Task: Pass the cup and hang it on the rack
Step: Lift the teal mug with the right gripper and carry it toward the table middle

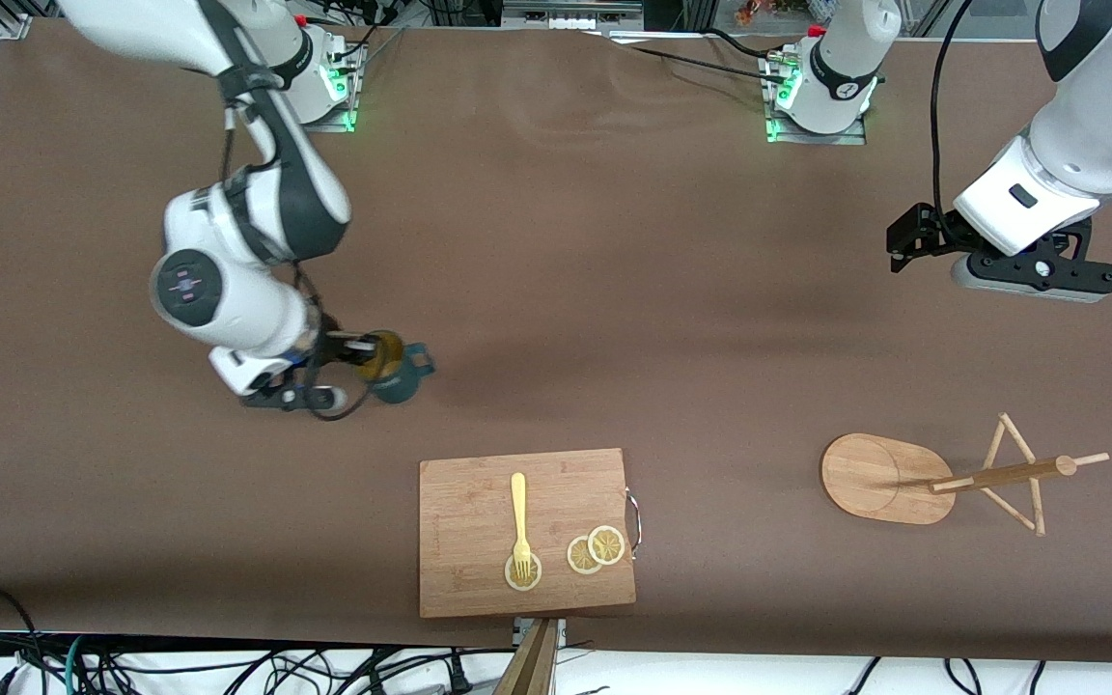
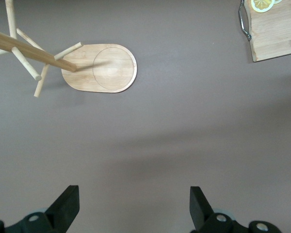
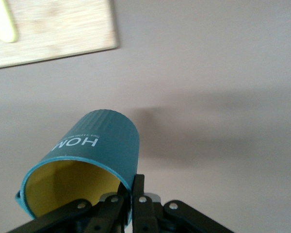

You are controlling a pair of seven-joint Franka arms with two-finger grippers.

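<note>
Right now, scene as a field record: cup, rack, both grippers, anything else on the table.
cup: teal cup, tilted, pinched at its rim, over bare table toward the right arm's end
right gripper: right gripper shut on the cup's rim
left gripper: left gripper open, empty, over bare table, waiting
rack: rack standing toward the left arm's end, nothing hung on it
board: cutting board with a fork and lemon slices on it

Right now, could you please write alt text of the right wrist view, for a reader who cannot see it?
The right pincer is shut on the rim of the cup, a ribbed teal mug with a yellow inside, held over the brown table. A corner of the wooden cutting board with a pale fork handle shows at the edge.
</note>
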